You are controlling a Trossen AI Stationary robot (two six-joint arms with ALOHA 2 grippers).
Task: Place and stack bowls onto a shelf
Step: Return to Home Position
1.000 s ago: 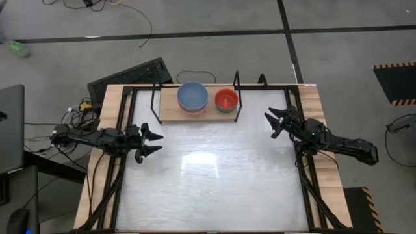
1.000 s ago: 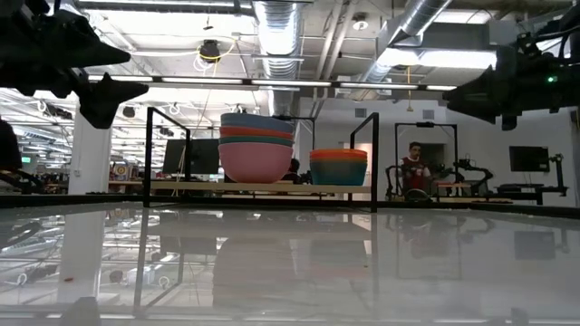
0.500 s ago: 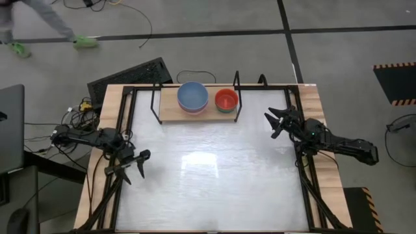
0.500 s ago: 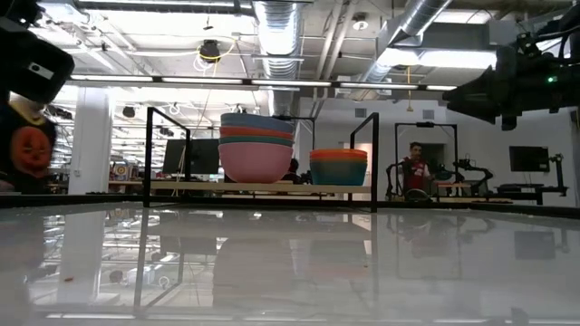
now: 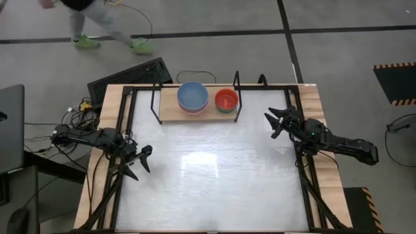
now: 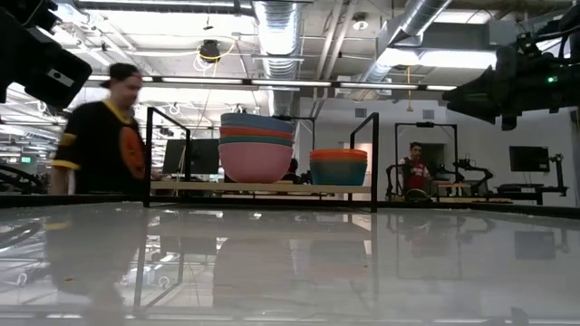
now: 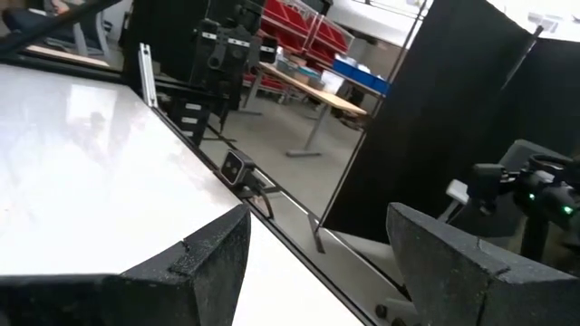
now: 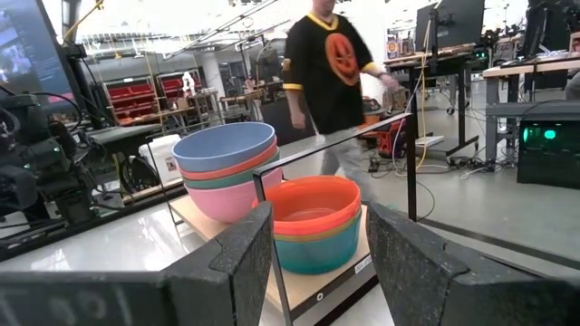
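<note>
Smooth plastic bowls [image 8: 237, 177], a little shiny. Pale, flat wood for the shelf [image 5: 168, 114] board, with thin black metal posts [image 6: 375, 163]. White counter [image 6: 290, 272], very smooth and glossy, mirroring the lights. Plain wood along the counter's edges [image 5: 112, 107]. Dull, grainy black on the right gripper [image 8: 319, 213] fingers [image 8: 412, 263], like hard plastic.

Fig.: white tabletop [image 5: 214, 182] lies open across centre & front, w/ free passage btwn the two arms. Obstacles sit at far edge only: shelf [image 5: 168, 112] w/ black uprights [image 5: 155, 97] at each end, carrying tall bowl stack [image 5: 193, 95] just beside short bowl stack [image 5: 226, 99]. Left gripper [image 5: 140, 162] at left edge & right gripper [image 5: 270, 125] at right edge, fingers apart, both well apart from shelf.
</note>
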